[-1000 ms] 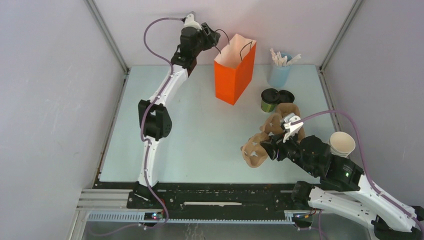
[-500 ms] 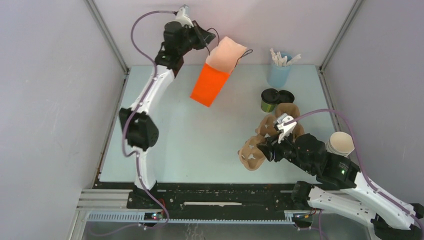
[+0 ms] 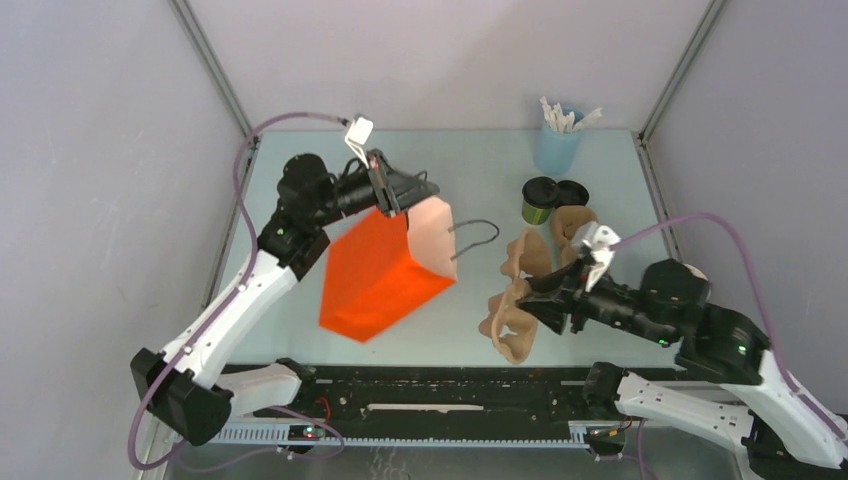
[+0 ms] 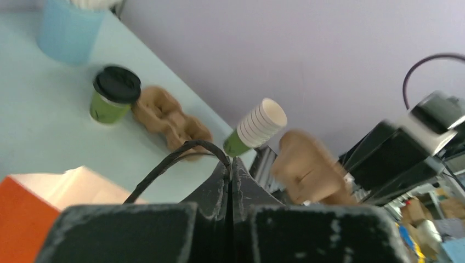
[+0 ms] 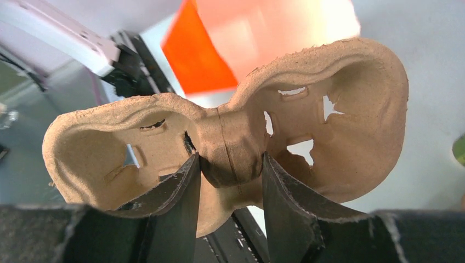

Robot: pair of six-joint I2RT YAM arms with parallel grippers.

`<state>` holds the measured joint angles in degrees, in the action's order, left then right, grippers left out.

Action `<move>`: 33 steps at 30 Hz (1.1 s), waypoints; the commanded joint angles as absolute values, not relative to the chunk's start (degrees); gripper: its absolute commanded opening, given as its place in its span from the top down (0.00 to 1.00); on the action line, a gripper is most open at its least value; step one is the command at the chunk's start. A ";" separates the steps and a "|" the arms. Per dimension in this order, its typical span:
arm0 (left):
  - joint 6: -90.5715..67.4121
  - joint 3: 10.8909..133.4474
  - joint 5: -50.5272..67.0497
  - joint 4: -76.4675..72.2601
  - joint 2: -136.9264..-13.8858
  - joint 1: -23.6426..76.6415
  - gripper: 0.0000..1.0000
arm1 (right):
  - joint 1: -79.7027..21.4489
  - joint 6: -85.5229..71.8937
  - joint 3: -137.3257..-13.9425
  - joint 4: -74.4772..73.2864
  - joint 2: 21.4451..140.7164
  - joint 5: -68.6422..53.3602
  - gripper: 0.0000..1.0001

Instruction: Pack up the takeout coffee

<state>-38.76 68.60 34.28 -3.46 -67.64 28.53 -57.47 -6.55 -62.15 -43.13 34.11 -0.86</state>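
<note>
On the left, the left gripper point(image 3: 392, 192) is pinched fully closed on one black cord handle of the orange bag point(image 3: 375, 275). In the left wrist view the cord loops out from between the pressed-together fingers point(image 4: 219, 189). The bag hangs tilted from that grip over the pale table point(image 3: 470, 180). Its open mouth, pale inside, faces right, and its second handle point(image 3: 478, 233) hangs loose. Right of the bag, the right gripper point(image 3: 535, 305) holds a brown pulp cup carrier point(image 3: 512, 322) on edge. Its jaws are partly closed around the narrow waist point(image 5: 227, 145) between the carrier's two cup wells. Behind it, one more pulp carrier lies on the table. The takeout coffee point(image 3: 540, 200), a small olive-green cup with a black lid, stands upright on the table just beside that carrier, well apart from the bag and touched by neither gripper. Farther back stands a pale blue cup point(image 3: 557, 148) of white sticks. Just right of centre, the left wrist view shows a tilted stack of lidless green cups point(image 4: 256, 126).
</note>
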 commanded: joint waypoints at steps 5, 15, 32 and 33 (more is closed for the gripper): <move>-42.14 55.70 38.03 -9.95 -58.96 32.79 1.00 | -57.57 -6.94 -77.77 -48.61 32.83 -12.62 0.61; -41.05 51.56 38.15 -15.11 -58.73 36.55 1.00 | -57.57 -2.89 -93.70 -53.20 43.53 -10.27 0.61; -29.03 65.15 43.16 -4.49 -71.08 39.03 1.00 | -55.54 -1.69 -89.13 -50.85 46.88 1.57 0.62; -29.23 63.54 42.32 -4.68 -70.94 38.97 1.00 | -54.84 -1.94 -88.33 -50.50 46.97 0.88 0.62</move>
